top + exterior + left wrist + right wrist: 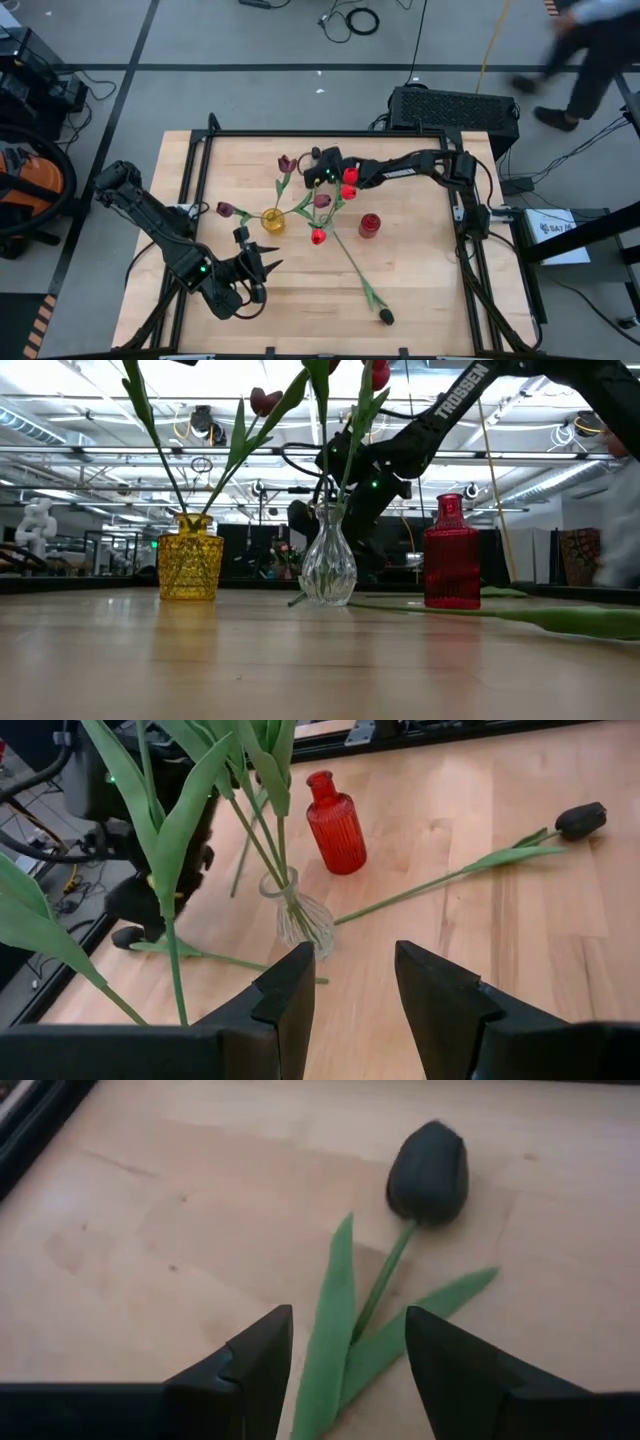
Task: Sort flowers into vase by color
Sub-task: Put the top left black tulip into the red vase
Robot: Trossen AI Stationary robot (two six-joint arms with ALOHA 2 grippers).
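Going left to right: the left gripper (345,990) hangs open with nothing in it, pointed at the clear vase (300,918) just ahead, and a loose black tulip (580,819) lies farther out past it. The right gripper (340,1350) is spread open and empty too, straddling the stem of another black tulip (428,1170) lying flat just in front of its fingers. These look light and floppy, so I'd pinch the thin stem below the head, not the leaves.
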